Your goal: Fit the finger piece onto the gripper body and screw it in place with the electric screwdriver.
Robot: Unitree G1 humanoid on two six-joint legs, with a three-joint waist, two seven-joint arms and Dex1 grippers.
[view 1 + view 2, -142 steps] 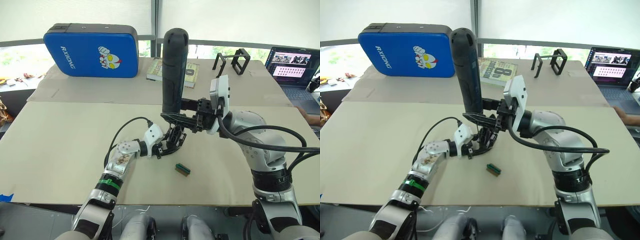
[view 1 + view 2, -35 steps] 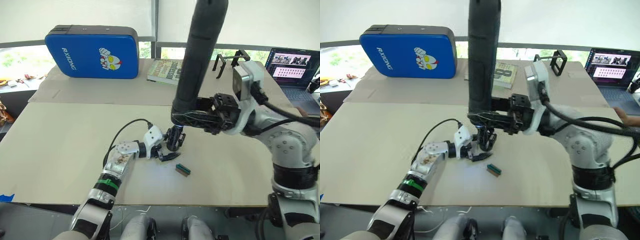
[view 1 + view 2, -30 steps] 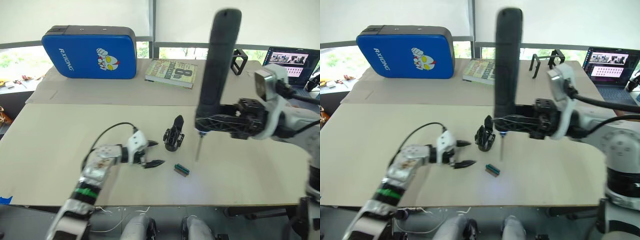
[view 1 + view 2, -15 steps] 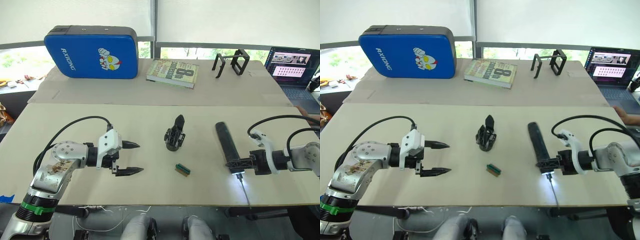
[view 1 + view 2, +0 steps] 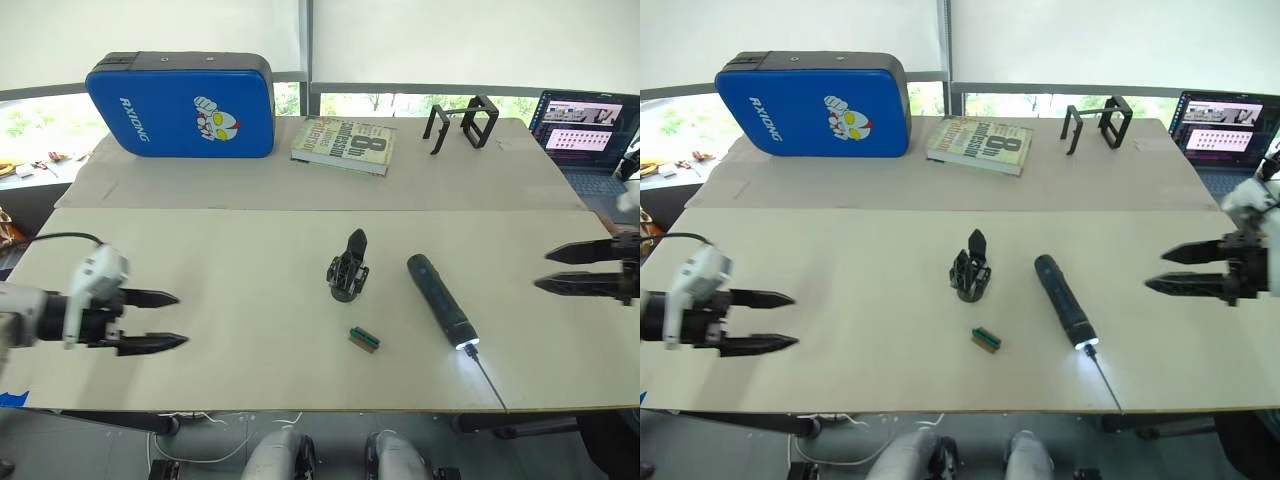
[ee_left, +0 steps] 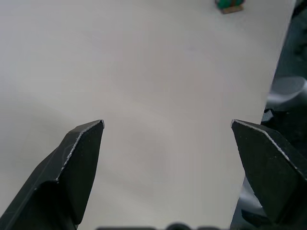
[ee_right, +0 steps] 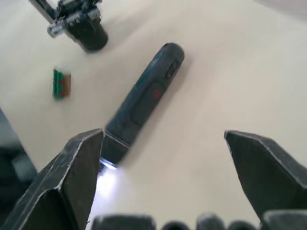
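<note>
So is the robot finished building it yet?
It looks nearly finished. The small black gripper body stands alone, its pointed finger up. The long black electric screwdriver lies on the table, light on. Both tools, left and right, hang open and apart. Screw tightness isn't visible.

Laptop (image 5: 590,135) cut by the edge; finger piece on gripper body (image 5: 347,268) indistinguishable.

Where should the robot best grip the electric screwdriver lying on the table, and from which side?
Probably the thick middle of the electric screwdriver, taken from above with the jaws across its width. It lies flat and slanted on the table, the thin bit and lit tip toward the near edge, nearest the right gripper.
</note>
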